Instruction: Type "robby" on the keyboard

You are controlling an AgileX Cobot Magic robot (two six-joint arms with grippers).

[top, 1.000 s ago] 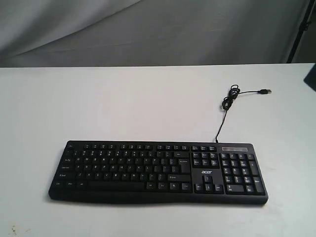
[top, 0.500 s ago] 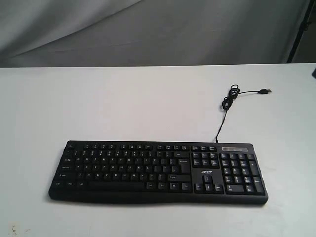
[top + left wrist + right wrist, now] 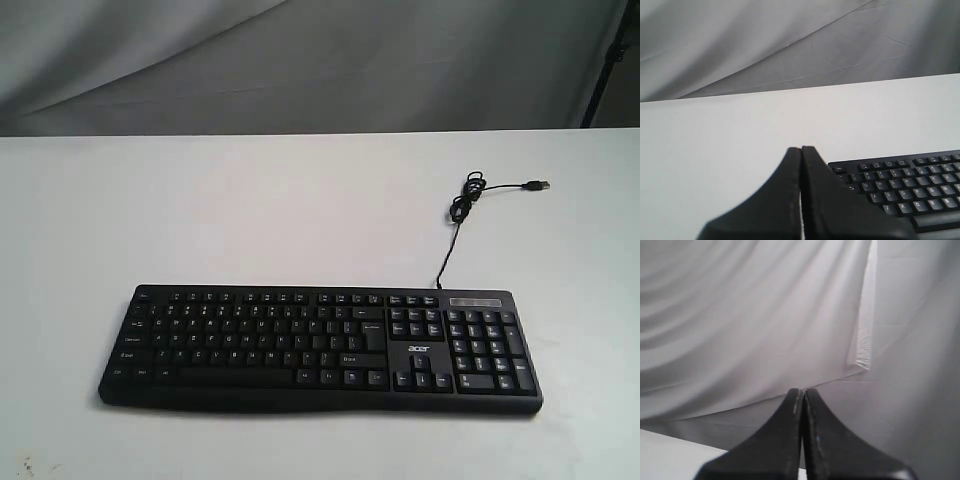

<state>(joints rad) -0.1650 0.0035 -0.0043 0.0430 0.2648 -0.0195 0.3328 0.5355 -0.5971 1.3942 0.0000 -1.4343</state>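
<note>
A dark shape that stood at the right edge of the exterior view a second ago has slipped out of frame. The keyboard point(image 3: 320, 348) and its cable point(image 3: 455, 230) lie just as they did then.

The keyboard sits flat on the near part of the white bench point(image 3: 250, 210), long side across the view, number pad point(image 3: 485, 345) to the right. Its thin black cable leaves the back edge near the number pad and runs away from the camera. It gathers into a small loose coil and ends in a plug point(image 3: 540, 186) lying free on the bench. A grey creased cloth point(image 3: 300, 60) hangs behind the bench, and a dark slanted pole point(image 3: 610, 60) stands at the upper right.

The left arm's jaws are pressed together with nothing between them. Their two black tapered fingers point(image 3: 780, 200) meet in a narrow seam above bare bench just beside the keyboard's point(image 3: 905, 190) corner. The right arm's jaws are likewise closed and empty, and their fingers point(image 3: 775, 440) point at the draped cloth.

The keyboard is matte black plastic with a gently curved front edge, white key legends and a small white logo point(image 3: 418, 348). The bench top is smooth and pale, with a few faint specks at the near left corner point(image 3: 25, 465).
</note>
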